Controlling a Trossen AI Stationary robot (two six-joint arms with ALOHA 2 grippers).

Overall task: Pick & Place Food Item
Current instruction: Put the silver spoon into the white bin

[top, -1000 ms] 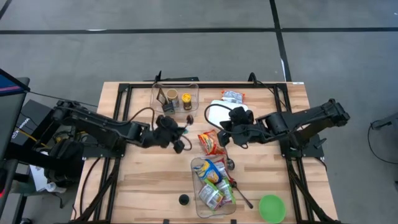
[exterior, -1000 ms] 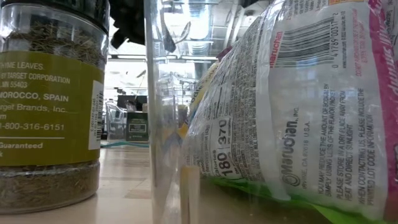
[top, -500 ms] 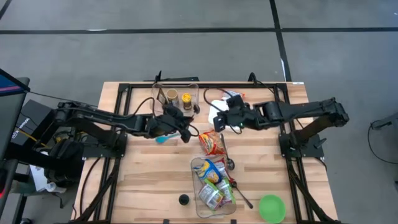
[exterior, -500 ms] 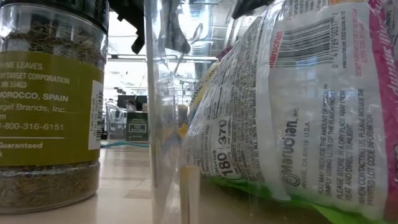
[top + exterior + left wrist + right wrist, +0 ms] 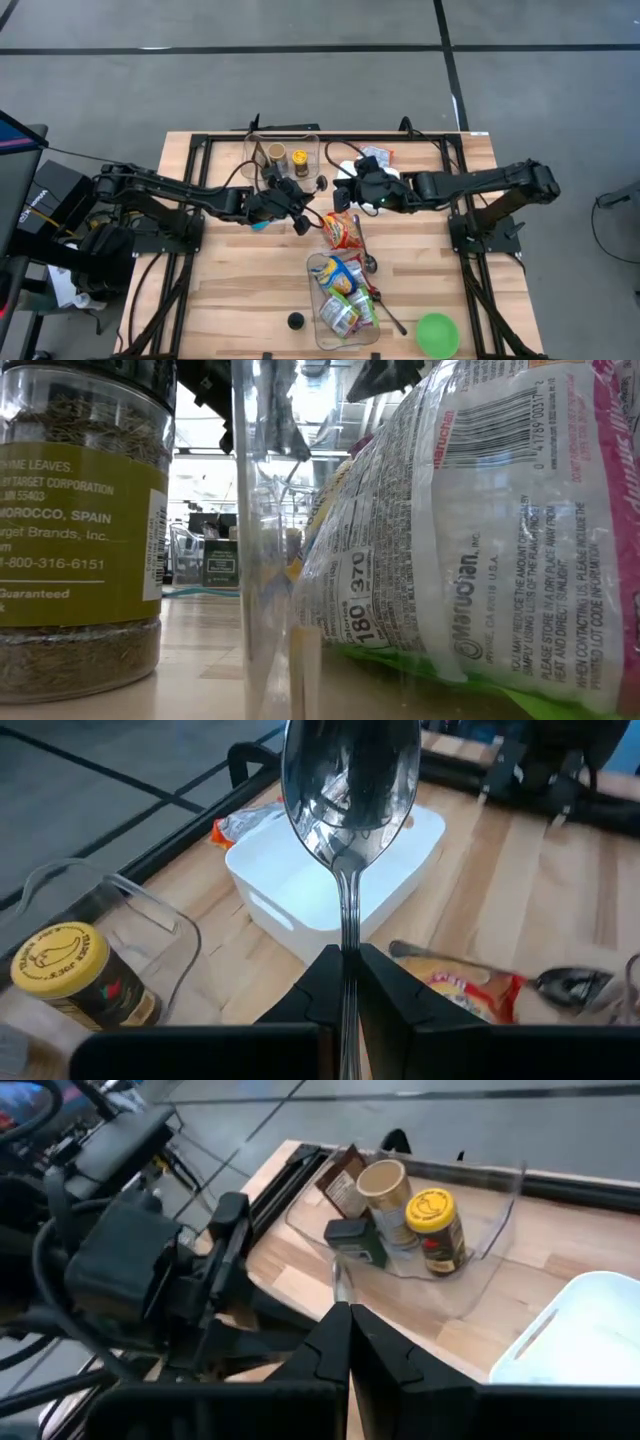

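Observation:
My left gripper is near the table's middle, shut on a metal spoon whose bowl points toward the white tray. My right gripper hangs shut and empty over the tray's left end, close to the spoon's bowl. In the right wrist view its fingers meet. A red snack bag lies flat on the table just in front of both grippers. A clear bin of food packets stands nearer the front edge. My left gripper pinches the spoon's handle between its two fingers, which lie along the handle. The bowl sticks out beyond the fingertips, its hollow facing the wrist camera. The spoon is lifted clear of the table, to the left of the tray.
A clear container with spice jars stands at the far edge. A packet lies behind the tray. Another spoon lies by the bin. A green bowl and a small black object sit near the front edge.
My left gripper has gone toward the table's far edge and a little right, carrying the spoon toward the white tray. My right gripper has gone from beside the red snack bag toward the far edge and left, over the tray's left end.

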